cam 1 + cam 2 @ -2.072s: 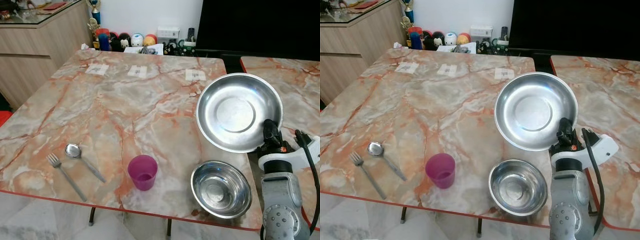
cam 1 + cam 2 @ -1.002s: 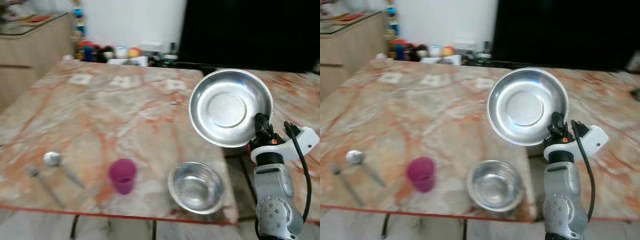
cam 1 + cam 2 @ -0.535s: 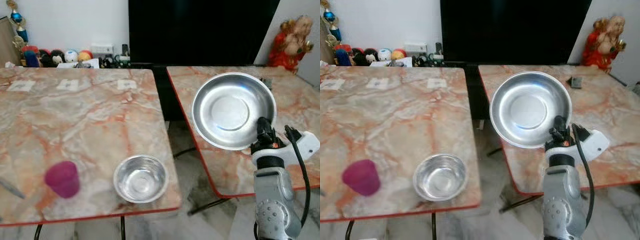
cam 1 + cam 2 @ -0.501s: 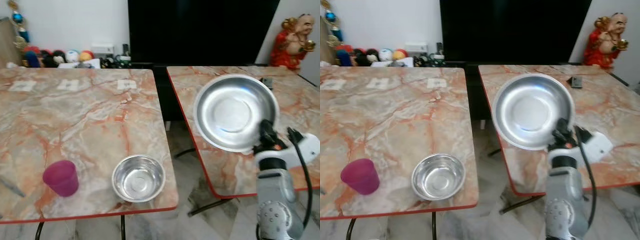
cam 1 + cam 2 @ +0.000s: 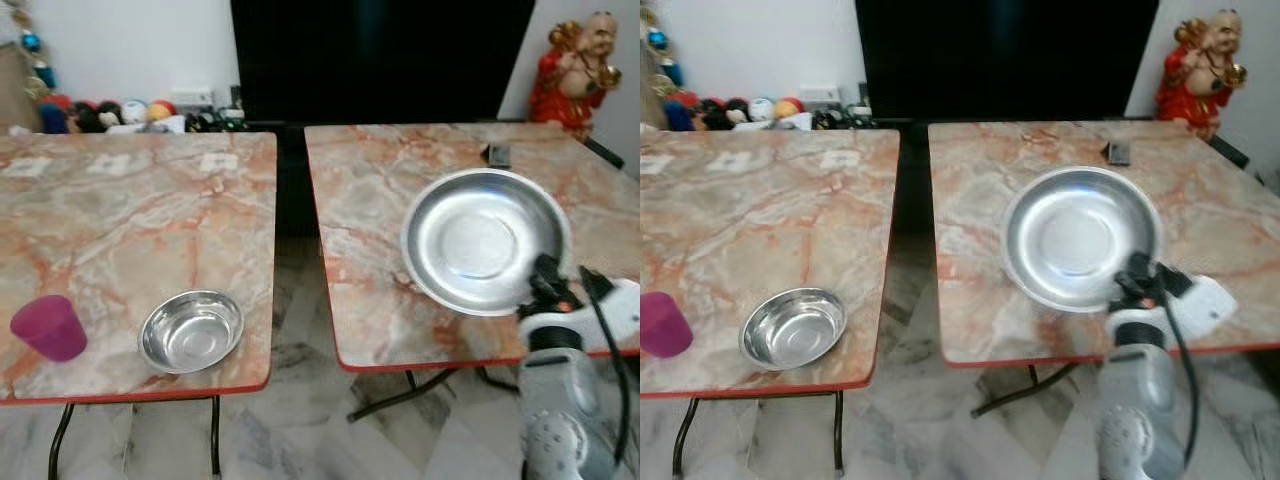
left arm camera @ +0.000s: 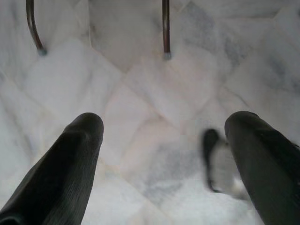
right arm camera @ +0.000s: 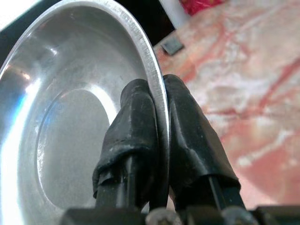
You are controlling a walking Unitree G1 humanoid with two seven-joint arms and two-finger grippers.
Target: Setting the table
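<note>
My right gripper [image 5: 545,274] is shut on the rim of a wide steel plate [image 5: 485,240]. The plate hangs tilted over the near part of the right marble table [image 5: 380,190]. In the right wrist view both fingers [image 7: 136,117] pinch the plate's edge [image 7: 157,93]. On the left marble table [image 5: 120,210] a steel bowl [image 5: 191,330] sits near the front edge, with a purple cup [image 5: 48,327] to its left. My left gripper [image 6: 164,140] is open with nothing between its fingers, pointing down at the marble floor.
A gap with bare floor [image 5: 290,300] separates the two tables. A small dark object [image 5: 498,154] lies at the right table's far side. A red figurine [image 5: 572,70] stands at the back right, a black screen [image 5: 380,55] behind, toys [image 5: 110,112] at the back left.
The view has swung right, so both tables show further left. The plate has come up a little over the right table, still held by my right gripper.
</note>
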